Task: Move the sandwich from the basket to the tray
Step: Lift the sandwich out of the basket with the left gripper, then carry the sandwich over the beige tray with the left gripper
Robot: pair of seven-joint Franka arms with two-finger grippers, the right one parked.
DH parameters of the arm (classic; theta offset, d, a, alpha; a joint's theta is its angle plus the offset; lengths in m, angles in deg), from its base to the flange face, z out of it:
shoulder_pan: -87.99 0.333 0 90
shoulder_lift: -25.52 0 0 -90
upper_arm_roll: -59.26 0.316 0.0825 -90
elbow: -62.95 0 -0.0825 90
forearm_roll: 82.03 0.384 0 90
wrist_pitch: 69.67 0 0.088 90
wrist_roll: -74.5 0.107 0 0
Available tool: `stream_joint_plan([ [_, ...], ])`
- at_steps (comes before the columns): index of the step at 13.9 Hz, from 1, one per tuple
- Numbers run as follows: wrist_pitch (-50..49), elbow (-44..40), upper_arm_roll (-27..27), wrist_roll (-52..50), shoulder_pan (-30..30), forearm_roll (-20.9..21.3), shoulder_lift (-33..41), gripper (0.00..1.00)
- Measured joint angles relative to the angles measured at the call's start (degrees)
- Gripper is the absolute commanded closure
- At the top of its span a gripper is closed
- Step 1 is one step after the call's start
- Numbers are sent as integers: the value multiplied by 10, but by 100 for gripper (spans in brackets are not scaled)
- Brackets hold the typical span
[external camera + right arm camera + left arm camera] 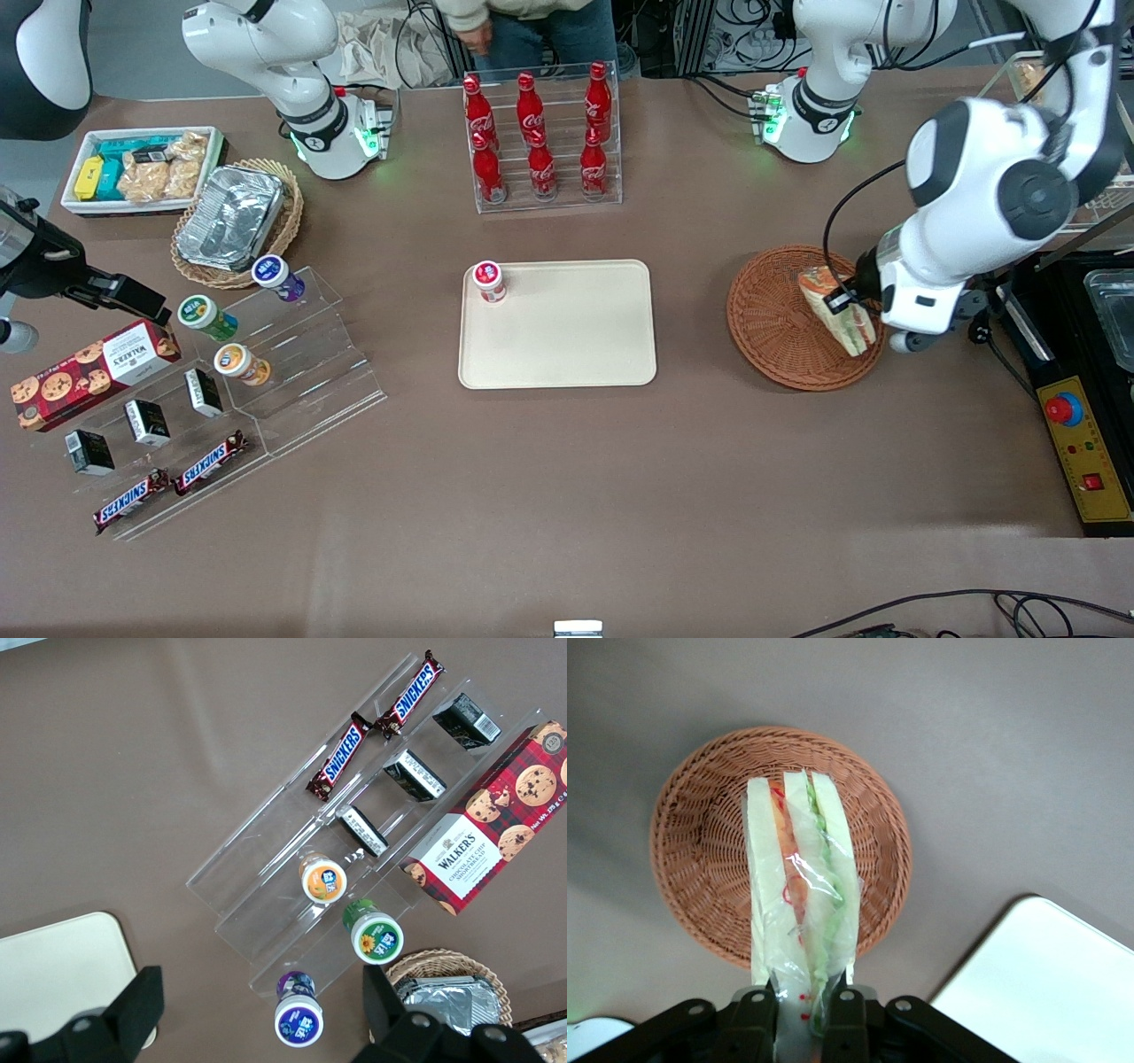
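The wrapped sandwich (837,310) (799,877) is a wedge of white bread with green and orange filling. It hangs above the round reddish-brown basket (775,323) (691,842), lifted clear of the weave. My left gripper (842,301) (800,1001) is shut on the sandwich's wrapped end, one finger on each bread face. The cream tray (567,341) (1050,983) lies flat at the table's middle, toward the parked arm's end from the basket.
A small red-lidded cup (488,281) stands in one tray corner. A clear rack of red cola bottles (540,133) stands farther from the front camera than the tray. A black box with a red stop button (1081,425) sits at the working arm's table end.
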Motion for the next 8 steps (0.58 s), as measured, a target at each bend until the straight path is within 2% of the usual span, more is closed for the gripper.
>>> stream_joint_plan([
  [3,-38,-23,-4,0,-7,2,-2,100],
  [8,-44,-24,-8,-35,-55,0,-9,100],
])
